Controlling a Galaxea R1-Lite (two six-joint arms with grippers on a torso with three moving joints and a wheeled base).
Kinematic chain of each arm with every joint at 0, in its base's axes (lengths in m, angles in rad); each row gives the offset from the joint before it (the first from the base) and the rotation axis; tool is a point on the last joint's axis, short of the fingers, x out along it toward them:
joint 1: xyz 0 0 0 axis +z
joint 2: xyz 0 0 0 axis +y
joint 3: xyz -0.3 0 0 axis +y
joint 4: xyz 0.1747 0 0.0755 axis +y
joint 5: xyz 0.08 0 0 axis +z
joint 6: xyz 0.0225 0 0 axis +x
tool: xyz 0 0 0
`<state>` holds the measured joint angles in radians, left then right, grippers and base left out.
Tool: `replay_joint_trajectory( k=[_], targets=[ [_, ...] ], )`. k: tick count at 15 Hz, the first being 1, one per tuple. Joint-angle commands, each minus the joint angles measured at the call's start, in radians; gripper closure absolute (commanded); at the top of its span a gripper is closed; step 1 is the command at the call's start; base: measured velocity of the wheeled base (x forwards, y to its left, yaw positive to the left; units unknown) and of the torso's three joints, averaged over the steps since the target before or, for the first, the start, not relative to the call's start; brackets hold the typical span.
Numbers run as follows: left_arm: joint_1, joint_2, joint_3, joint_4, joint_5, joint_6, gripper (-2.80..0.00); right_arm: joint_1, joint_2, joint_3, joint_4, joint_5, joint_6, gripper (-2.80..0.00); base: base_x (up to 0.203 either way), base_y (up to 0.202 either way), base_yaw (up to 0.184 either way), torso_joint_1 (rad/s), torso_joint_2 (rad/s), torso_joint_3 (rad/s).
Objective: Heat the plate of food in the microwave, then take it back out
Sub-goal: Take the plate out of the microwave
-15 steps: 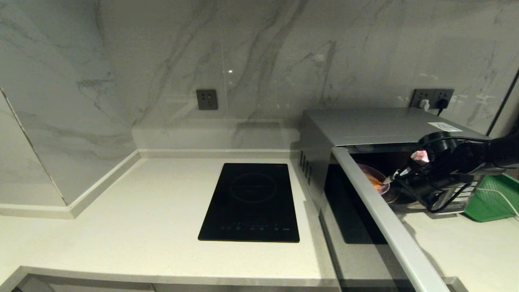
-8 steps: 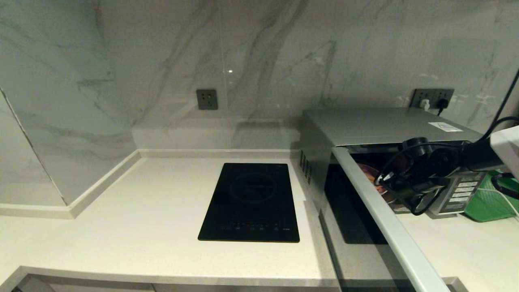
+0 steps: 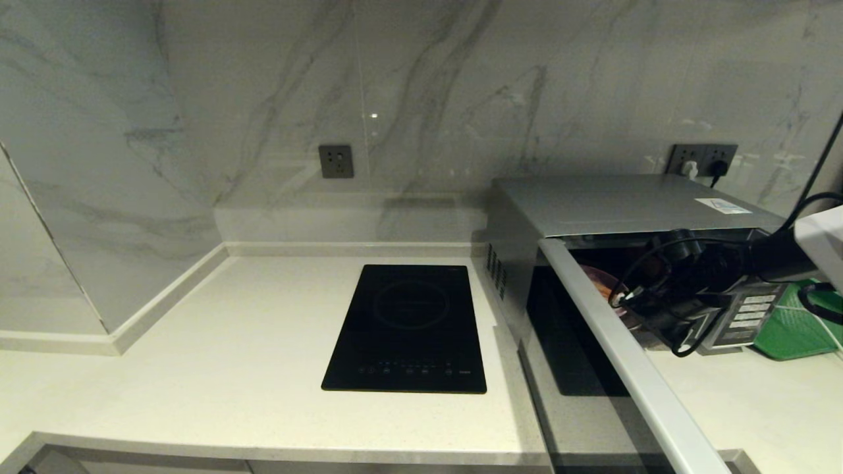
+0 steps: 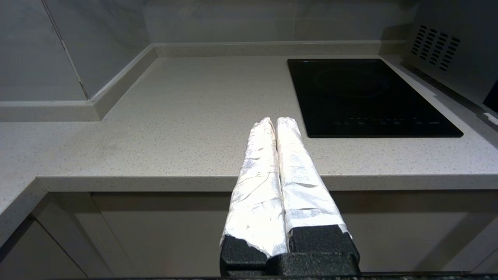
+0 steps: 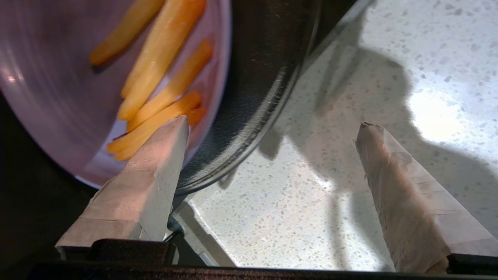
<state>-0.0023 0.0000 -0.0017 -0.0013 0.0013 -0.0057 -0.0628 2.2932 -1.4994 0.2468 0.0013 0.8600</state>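
The silver microwave (image 3: 619, 204) stands at the right of the counter with its door (image 3: 612, 355) swung open towards me. Inside, the lavender plate (image 5: 58, 89) with yellow-orange food sticks (image 5: 163, 70) rests on the dark glass turntable (image 5: 256, 85). In the head view only a sliver of the plate (image 3: 596, 280) shows behind the door edge. My right arm (image 3: 691, 289) reaches into the microwave's mouth. The right gripper (image 5: 272, 124) is open; one finger (image 5: 155, 167) overlaps the plate's rim and the other is well apart, over the countertop. My left gripper (image 4: 275, 120) is shut and empty, held level in front of the counter.
A flat black induction hob (image 3: 408, 329) lies left of the microwave. A green tray (image 3: 797, 322) sits behind the right arm, beside the button panel (image 3: 751, 316). The open door juts out over the counter's front. Wall sockets are on the marble backsplash.
The right arm has moved left, deeper into the microwave opening, and now covers most of the plate, which showed more plainly a second ago. The left arm stays still.
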Motion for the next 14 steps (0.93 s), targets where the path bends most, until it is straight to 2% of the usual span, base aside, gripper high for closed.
replay_joint_trajectory(
  k=[1,14],
  targets=[
    [0.001,0.0,0.0,0.0,0.0,0.0,0.0,-0.005,-0.003,0.005,0.0,-0.014,0.005,-2.8,0.0,0.0,0.0,0.0,0.0,0.0],
    [0.0,0.0,0.0,0.0,0.0,0.0,0.0,0.0,0.043,-0.071,0.002,-0.043,-0.001,-2.8,0.0,0.0,0.0,0.0,0.0,0.0]
  ],
)
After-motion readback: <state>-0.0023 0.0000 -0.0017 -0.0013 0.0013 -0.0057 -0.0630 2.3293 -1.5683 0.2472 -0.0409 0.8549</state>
